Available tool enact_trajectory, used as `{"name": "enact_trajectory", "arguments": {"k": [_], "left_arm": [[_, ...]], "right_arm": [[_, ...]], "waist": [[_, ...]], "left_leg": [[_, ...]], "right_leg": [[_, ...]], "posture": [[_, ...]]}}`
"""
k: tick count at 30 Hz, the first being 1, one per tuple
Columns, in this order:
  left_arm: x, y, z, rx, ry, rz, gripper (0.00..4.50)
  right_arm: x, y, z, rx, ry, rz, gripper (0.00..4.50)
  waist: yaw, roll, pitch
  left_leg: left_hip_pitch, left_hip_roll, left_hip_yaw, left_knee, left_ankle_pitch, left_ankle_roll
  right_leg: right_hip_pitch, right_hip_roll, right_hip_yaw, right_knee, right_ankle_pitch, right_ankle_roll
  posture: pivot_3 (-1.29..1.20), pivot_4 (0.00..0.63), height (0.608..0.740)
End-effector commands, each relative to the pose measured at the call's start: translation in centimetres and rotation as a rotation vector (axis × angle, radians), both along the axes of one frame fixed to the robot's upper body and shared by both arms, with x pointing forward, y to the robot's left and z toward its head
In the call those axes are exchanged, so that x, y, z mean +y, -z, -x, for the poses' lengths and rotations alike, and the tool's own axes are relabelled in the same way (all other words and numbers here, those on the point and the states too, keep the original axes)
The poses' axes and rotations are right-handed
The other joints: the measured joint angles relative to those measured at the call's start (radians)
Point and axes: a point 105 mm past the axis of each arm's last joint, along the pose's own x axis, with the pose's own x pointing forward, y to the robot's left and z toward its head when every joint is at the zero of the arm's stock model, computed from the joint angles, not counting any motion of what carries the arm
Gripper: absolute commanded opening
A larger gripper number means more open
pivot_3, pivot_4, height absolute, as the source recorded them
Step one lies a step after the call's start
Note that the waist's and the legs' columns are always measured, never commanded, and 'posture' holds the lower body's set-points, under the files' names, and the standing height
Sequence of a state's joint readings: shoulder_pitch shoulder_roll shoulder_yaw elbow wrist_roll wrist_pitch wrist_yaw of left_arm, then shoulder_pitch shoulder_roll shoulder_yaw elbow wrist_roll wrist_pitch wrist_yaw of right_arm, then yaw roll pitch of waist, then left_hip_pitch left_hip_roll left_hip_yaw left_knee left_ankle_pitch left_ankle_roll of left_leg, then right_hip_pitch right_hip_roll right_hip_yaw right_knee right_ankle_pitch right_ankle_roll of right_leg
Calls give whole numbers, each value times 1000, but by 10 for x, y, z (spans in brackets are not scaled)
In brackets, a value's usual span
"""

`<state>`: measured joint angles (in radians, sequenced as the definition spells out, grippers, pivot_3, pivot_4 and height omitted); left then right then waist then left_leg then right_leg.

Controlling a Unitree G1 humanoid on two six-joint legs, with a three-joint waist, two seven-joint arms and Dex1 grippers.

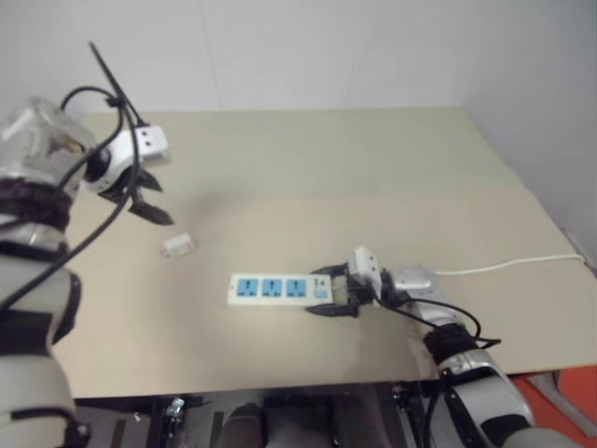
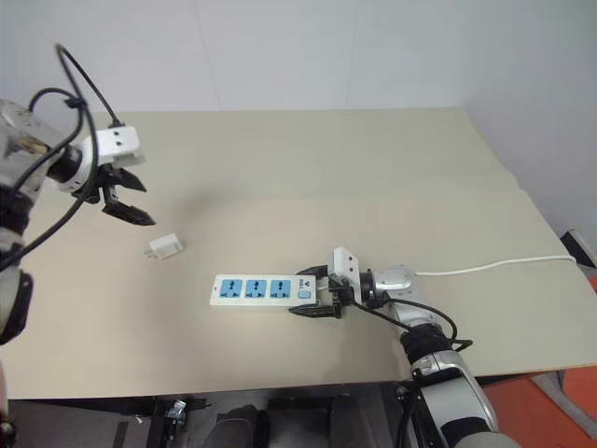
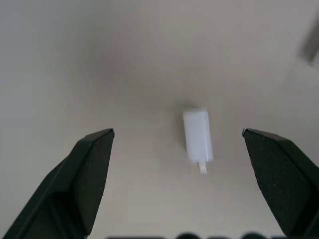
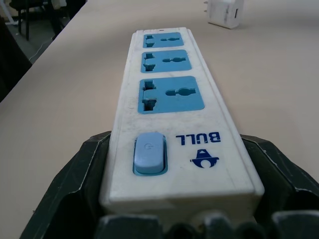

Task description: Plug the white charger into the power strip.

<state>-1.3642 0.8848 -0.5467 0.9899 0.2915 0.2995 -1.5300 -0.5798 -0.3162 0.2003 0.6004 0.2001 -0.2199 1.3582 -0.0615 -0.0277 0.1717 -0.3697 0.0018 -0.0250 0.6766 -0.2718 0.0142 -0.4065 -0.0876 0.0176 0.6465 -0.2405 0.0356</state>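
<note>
The white charger lies on its side on the tan table, left of the power strip. My left gripper hangs open above and slightly behind the charger, pointing steeply down. In the left wrist view the charger lies on the table below, between the spread fingers, which do not touch it. The strip is a white bar with three blue sockets facing up. My right gripper is shut on its switch end, with a black finger against each long side beside the blue switch.
A thin white cord runs from the strip's end toward the table's right edge. The table reaches back to a pale wall. Its front edge lies just below the strip.
</note>
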Motion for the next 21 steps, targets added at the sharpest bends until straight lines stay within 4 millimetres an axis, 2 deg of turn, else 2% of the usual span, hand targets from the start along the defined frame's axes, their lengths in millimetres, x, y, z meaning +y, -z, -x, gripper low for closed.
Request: {"name": "enact_trajectory", "arguments": {"k": [1,4,9,15,21], "left_arm": [[16,14,-2,72,-62,-148,4500],[18,29,-3,114,-66,-204,4500],[-1,43,-12,99,-64,-143,4500],[-15,58,-14,126,-36,-130,4500],[-20,73,-13,154,-39,-127,4500]], "right_arm": [[2,9,5,24,10,17,3443],[1,9,8,22,29,6,3443],[-1,9,12,27,48,-2,3443],[2,7,13,28,65,-17,3443],[4,8,16,27,51,-8,3443]], "waist": [[-1,0,0],[-3,-1,0],[2,-2,0],[-1,-2,0],[-2,-2,0]], "left_leg": [[0,0,0,0,0,0],[-3,0,-1,0,0,0],[-18,0,-2,4,0,0],[-18,-1,-1,3,0,0],[-18,-1,-1,4,0,0]], "right_leg": [[0,0,0,0,0,0],[-2,-1,0,0,0,0],[-17,-2,-1,4,0,0],[-17,-2,-1,3,0,1],[-17,-2,-1,3,1,1]], "posture": [[0,150,740],[0,150,740],[0,150,740],[0,150,740],[0,150,740]]}}
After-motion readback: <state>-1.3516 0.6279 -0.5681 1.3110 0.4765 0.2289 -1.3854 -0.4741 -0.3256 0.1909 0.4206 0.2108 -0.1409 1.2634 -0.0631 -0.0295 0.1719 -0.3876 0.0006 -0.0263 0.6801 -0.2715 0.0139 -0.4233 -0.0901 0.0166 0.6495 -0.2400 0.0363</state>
